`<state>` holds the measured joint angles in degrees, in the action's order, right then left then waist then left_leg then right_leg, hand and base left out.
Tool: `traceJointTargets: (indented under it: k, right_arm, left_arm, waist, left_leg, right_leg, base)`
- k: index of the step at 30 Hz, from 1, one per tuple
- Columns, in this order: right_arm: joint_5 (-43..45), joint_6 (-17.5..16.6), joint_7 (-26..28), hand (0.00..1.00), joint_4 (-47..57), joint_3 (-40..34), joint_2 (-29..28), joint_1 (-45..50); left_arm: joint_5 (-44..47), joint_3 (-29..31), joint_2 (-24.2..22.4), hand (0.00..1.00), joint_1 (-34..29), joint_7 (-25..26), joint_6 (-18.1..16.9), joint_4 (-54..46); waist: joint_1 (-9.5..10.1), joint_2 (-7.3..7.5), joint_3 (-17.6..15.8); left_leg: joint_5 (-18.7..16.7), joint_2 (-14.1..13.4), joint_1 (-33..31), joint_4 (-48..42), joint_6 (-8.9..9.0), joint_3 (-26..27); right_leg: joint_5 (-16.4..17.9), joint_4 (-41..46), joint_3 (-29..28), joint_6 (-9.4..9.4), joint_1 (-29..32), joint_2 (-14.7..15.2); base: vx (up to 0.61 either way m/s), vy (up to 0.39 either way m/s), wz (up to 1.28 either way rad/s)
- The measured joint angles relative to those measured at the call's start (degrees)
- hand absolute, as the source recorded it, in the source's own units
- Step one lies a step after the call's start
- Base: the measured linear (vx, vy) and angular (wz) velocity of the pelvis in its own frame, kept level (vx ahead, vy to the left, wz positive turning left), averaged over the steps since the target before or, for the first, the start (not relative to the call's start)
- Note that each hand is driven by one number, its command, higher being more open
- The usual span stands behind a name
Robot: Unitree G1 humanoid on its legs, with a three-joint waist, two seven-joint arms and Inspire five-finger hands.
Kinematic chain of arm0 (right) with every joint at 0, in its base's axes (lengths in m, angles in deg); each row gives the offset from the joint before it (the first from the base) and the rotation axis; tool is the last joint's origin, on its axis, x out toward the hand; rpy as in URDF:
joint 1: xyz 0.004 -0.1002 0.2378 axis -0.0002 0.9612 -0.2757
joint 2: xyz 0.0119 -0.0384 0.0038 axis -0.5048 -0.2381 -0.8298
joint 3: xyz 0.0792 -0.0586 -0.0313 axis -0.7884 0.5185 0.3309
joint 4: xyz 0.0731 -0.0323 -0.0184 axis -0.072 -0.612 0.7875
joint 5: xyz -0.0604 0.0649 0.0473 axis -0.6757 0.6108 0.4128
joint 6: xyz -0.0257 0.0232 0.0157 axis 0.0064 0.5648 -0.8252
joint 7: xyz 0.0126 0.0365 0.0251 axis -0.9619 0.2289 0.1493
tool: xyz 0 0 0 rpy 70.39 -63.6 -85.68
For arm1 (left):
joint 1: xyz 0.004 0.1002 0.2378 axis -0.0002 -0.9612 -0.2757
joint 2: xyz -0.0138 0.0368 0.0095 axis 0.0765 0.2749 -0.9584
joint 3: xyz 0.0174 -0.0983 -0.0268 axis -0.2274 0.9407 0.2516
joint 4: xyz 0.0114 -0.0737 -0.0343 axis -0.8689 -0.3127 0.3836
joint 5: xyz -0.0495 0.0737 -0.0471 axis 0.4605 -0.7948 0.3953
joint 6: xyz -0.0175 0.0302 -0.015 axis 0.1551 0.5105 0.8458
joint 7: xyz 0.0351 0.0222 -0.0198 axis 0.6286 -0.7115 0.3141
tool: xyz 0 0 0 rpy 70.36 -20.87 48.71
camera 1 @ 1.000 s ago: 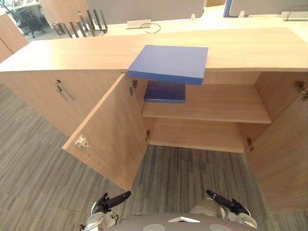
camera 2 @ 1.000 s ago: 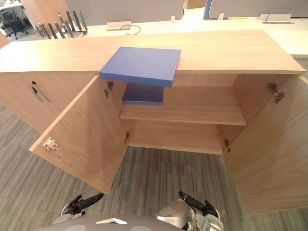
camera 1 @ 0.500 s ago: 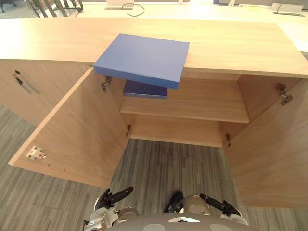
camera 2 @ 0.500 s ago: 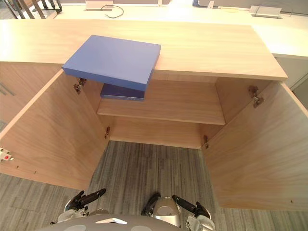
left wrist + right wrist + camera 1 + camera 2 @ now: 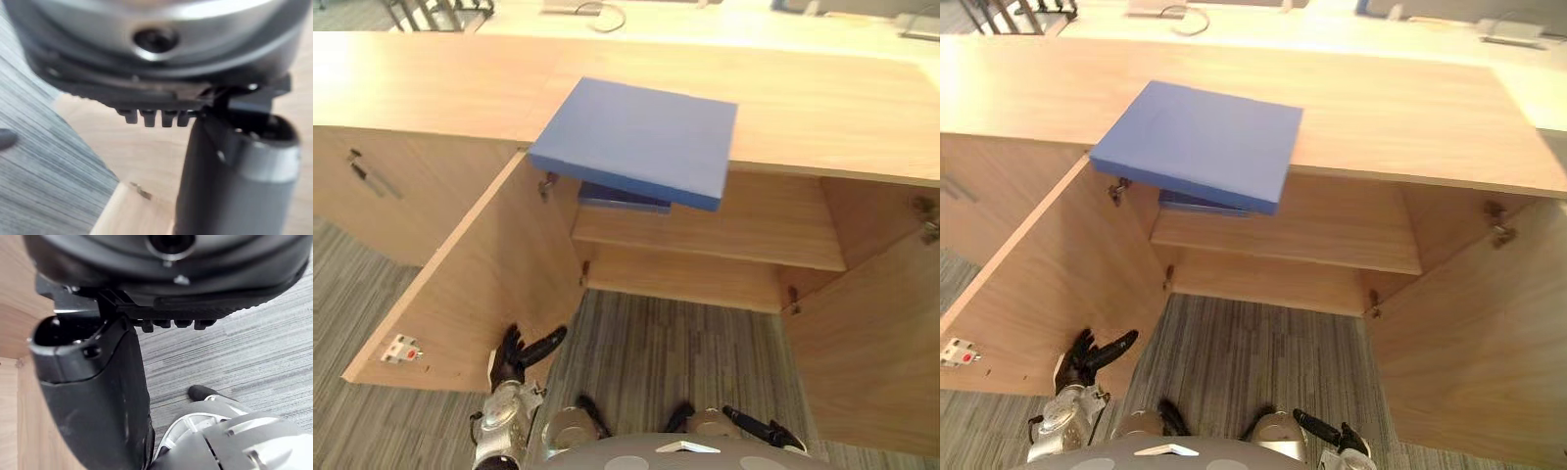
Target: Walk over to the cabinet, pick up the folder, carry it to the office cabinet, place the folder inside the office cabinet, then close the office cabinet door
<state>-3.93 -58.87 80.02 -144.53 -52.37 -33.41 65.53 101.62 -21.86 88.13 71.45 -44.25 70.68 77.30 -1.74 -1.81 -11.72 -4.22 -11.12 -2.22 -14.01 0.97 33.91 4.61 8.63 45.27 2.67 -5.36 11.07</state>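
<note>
While the blue folder (image 5: 636, 142) lies atop the cabinet (image 5: 822, 108), overhanging its open front, the left hand (image 5: 514, 354) hovers beside the cabinet's left door (image 5: 460, 284), fingers spread and empty; the right hand (image 5: 759, 432) hangs low before the cabinet, fingers straight.

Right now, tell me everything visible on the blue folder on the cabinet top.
The blue folder is a thick, flat, plain matte slab, closed. It lies turned askew on the wooden cabinet top, its near edge overhanging the open compartment above the shelf. Only the top touches it.
</note>
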Motion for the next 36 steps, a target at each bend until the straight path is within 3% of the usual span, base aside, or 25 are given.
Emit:
traceJointTargets:
  k: [4, 8, 12, 19, 23, 28, 31, 36]
  right_arm:
    - [0.21, 0.11, 1.89, 1.0, 2.15, 1.06, 0.78, -1.2]
    - [0.22, -1.5, 2.89, 1.0, 2.61, 4.36, 1.33, -4.64]
    - [-0.05, -2.37, 3.05, 1.0, 2.12, 4.93, 1.32, -4.86]
    - [-0.33, -1.49, 2.18, 1.0, -1.45, 6.97, 1.32, -3.89]
    - [-0.27, -1.46, 1.15, 1.0, -1.46, 9.04, 1.06, -3.83]
    - [-0.2, -1.53, -0.87, 1.0, -1.49, 11.51, 0.2, -4.26]
    - [0.16, -1.81, -1.99, 1.0, -1.44, 13.1, -0.55, -5.0]
    - [1.23, -2.24, -3.51, 1.0, -1.58, 15.0, -2.38, -5.4]
  left_arm:
    - [3.62, -3.53, 0.3, 1.0, -5.43, -4.84, 0.12, -6.73]
    - [16.32, -8.64, 1.86, 1.0, -8.07, -11.67, 0.31, -16.91]
    - [25.27, -12.98, 1.06, 1.0, -9.08, -13.61, 0.83, -31.69]
    - [26.06, -18.21, -0.19, 1.0, -8.94, -13.74, 0.11, -49.76]
    - [15.91, -17.74, -0.23, 1.0, -8.93, -9.1, -2.43, -55.14]
    - [1.2, -16.93, -0.91, 1.0, -8.89, 0.62, -7.24, -58.43]
    - [-4.72, -16.08, -1.83, 1.0, -8.9, 7.74, -8.04, -58.43]
    - [-7.3, -14.52, -3.39, 1.0, -9.01, 15.2, -8.63, -58.43]
  waist:
    - [0.39, -1.13, -0.11]
    - [0.82, -1.46, 0.08]
    - [1.67, -1.84, 0.42]
    - [1.56, -1.87, 0.87]
    - [1.98, -0.78, 1.27]
    - [3.73, 1.11, 2.33]
    - [4.47, 1.8, 2.71]
    - [5.57, 2.5, 2.77]
  left_leg:
    - [1.14, 2.24, 1.52, 3.45, -0.02, -0.18]
    - [2.81, 2.93, 1.81, 6.32, -0.02, -0.13]
    - [3.26, 3.2, 1.77, 7.19, -0.17, -0.18]
    - [3.38, 3.41, 1.13, 7.52, -0.3, -0.46]
    - [3.76, 3.51, 0.67, 7.75, -0.6, -1.26]
    - [4.82, 3.86, -0.02, 8.66, -0.8, -3.0]
    - [5.76, 4.22, -0.36, 9.73, -1.05, -4.06]
    - [6.64, 4.46, -0.47, 10.84, -1.31, -5.0]
  right_leg:
    - [-0.46, -0.91, 0.14, 0.24, -0.81, 0.42]
    - [-1.83, -3.27, 0.09, 0.03, -0.67, -0.4]
    - [-1.98, -3.61, -0.08, 0.16, -0.44, -0.46]
    - [-2.18, -3.51, -0.07, 0.14, 0.1, -0.67]
    - [-2.21, -3.63, 0.6, 0.1, 0.16, -0.79]
    - [-2.22, -3.73, 1.9, 0.06, 0.08, -0.95]
    - [-2.23, -3.75, 2.83, 0.03, 0.13, -1.02]
    - [-2.23, -3.74, 3.33, 0.01, 0.09, -1.19]
  base:
    - [0.03, 0.068, 0.09]
    - [-0.03, 0.038, 0.0]
    - [-0.03, 0.042, 0.0]
    - [0.0, 0.04, 0.0]
    - [0.0, 0.04, 0.11]
    - [-0.01, 0.048, 0.16]
    - [-0.03, 0.052, 0.19]
    - [-0.03, 0.066, 0.11]
